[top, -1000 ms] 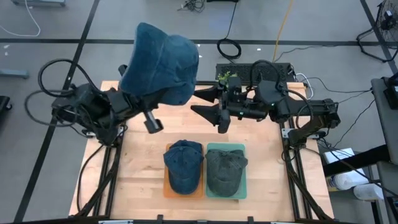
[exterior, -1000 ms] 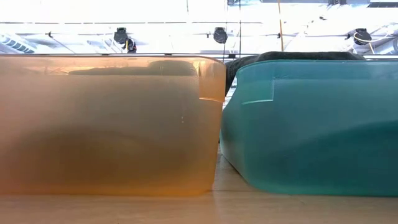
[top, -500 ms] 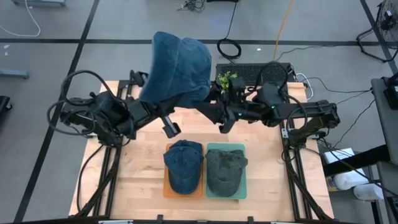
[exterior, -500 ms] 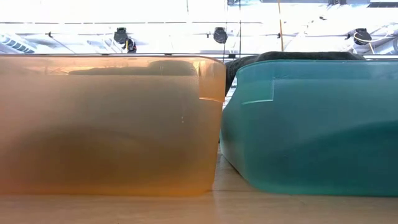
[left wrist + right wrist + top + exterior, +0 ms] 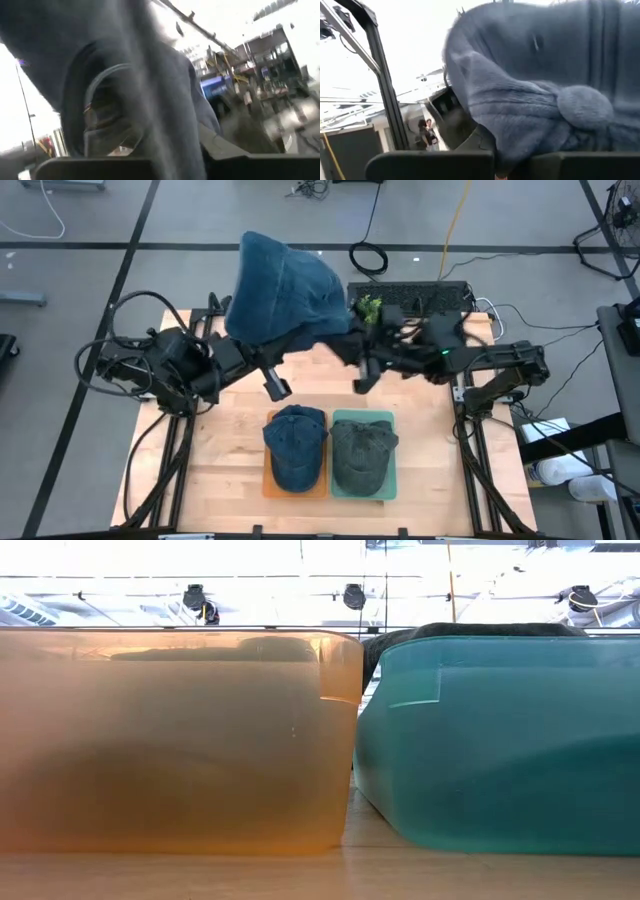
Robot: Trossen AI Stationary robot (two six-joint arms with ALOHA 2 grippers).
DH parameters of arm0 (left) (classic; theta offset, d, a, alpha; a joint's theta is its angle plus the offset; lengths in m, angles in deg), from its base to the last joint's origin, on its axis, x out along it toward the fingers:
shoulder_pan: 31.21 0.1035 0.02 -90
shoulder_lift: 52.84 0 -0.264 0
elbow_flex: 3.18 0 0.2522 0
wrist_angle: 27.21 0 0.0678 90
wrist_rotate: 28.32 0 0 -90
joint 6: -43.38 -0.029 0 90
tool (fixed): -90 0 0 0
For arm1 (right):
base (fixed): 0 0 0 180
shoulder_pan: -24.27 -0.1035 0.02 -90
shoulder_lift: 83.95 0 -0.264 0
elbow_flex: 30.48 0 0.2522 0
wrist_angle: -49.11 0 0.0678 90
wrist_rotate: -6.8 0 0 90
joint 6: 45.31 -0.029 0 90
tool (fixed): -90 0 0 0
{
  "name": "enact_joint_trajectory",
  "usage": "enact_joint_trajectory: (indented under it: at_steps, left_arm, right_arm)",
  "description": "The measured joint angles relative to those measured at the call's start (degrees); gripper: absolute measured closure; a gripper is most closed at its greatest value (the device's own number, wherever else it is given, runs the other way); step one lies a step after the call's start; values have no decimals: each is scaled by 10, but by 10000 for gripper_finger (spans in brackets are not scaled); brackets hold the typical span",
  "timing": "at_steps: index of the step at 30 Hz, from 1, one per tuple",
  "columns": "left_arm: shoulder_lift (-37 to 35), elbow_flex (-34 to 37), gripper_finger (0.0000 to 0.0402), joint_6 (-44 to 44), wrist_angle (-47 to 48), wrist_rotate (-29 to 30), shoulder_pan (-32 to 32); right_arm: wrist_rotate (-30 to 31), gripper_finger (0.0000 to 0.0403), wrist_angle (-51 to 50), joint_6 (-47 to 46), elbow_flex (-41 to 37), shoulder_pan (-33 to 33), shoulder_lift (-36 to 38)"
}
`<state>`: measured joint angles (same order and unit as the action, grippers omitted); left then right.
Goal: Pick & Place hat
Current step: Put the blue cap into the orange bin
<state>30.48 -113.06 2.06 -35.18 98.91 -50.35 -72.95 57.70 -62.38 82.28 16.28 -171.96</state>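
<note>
A big fleecy blue hat (image 5: pixel 285 290) is held high above the table's far middle, between my two arms. My left gripper (image 5: pixel 264 352) reaches under its left lower edge, and my right gripper (image 5: pixel 348 346) meets its right lower edge; both are shut on it. The hat hides both sets of fingertips in the high view. In the left wrist view the hat (image 5: pixel 150 100) fills the left and middle, and in the right wrist view the right part. My left gripper has the hat's lower edge (image 5: pixel 170 155) running down between its fingers, coming from the table's left and slanting upward. The hat stands above the gripper, clear of the table. My right gripper is shut on a fold of the hat's edge (image 5: pixel 512 160), coming level from the table's right. A round fleecy knob (image 5: pixel 585 107) sits just past the fingers. The hat is lifted clear.
At the near middle an orange bin (image 5: pixel 268 485) holds a blue cap (image 5: pixel 296 445), and a teal bin (image 5: pixel 392 485) beside it holds a grey-green cap (image 5: pixel 362 452). Both bins fill the low view (image 5: pixel 170 740) (image 5: pixel 500 740). A keyboard (image 5: pixel 440 295) lies beyond the far edge.
My left gripper has carried the hat toward the table's right and a little nearer, keeping it raised. My right gripper has met the hat with its fingers wide and has shut on the hat's right edge.
</note>
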Motion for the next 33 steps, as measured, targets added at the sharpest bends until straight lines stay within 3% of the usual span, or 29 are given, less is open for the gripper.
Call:
enact_joint_trajectory:
  at_steps: [6, 13, 17, 20, 24, 28, 33]
  left_arm:
    - [-32, 0, 324, 97, 103, 27, -9]
    - [-72, 0, 293, 256, 296, -17, -12]
    - [-92, 0, 280, 322, 381, -50, -6]
    - [-107, 0, 279, 367, 416, -107, 10]
    - [-116, 0, 284, 421, 436, -182, 45]
    - [-122, 0, 286, 471, 443, -248, 82]
    - [-120, 0, 286, 541, 457, -306, 124]
  right_arm:
    - [2, 402, -67, 65, 0, 5, 68]
    - [-18, 402, -220, 42, 3, 28, 150]
    - [-87, 402, -322, 2, 2, 46, 178]
    - [-156, 402, -382, -40, 2, 60, 191]
    - [-300, 403, -447, -91, 3, 76, 185]
    - [-410, 403, -467, -140, 2, 80, 156]
    - [-474, 403, -451, -181, 2, 79, 114]
